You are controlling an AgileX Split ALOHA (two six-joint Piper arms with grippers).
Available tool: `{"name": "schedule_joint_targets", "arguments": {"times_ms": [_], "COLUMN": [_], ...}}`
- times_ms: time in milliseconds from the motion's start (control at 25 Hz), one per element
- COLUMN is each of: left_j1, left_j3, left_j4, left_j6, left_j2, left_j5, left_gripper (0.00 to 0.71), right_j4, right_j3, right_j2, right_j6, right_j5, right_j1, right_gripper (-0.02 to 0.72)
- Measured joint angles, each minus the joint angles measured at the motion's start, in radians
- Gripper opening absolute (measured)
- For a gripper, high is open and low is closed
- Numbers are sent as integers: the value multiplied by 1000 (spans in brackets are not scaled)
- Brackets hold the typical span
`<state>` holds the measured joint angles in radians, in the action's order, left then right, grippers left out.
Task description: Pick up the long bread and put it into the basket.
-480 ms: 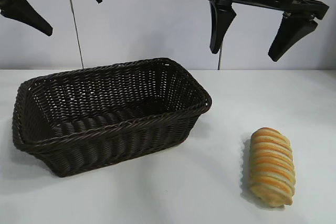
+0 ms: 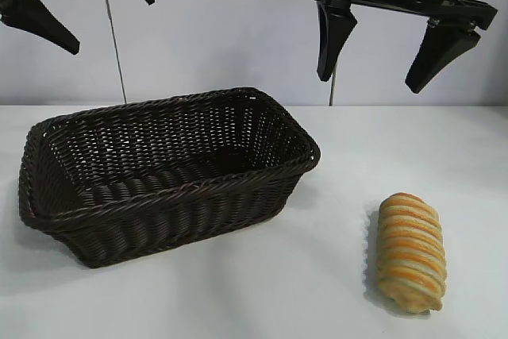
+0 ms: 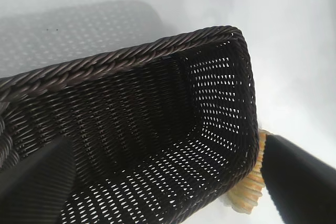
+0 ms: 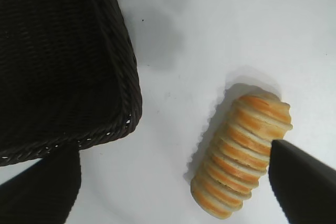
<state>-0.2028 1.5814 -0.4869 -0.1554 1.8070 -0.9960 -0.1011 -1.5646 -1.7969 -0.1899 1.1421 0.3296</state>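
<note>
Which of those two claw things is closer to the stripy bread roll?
The right gripper: it hangs open above the long bread. The left gripper hangs open high above the basket, farther off.

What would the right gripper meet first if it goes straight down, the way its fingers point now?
Probably the long bread. The right gripper hangs open high above the table, and its wrist view shows the loaf between the fingers, beside the basket. Depth is unclear; it might touch bare table just beside the loaf.
</note>
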Motion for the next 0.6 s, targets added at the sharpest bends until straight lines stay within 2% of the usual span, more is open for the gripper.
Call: {"name": "schedule_joint_targets", "arguments": {"times_ms": [600], "left_j1": [0], "left_j3": [0], "left_j4": [-7], "left_j6": [0], "left_j2": [0], "left_j5": [32], "left_gripper": [694], "right_j4": [0], "right_j3": [0], "right_j2": [0], "right_j6": [0], "right_j5": [-1], "right_j1": [0], "right_gripper": [695]}}
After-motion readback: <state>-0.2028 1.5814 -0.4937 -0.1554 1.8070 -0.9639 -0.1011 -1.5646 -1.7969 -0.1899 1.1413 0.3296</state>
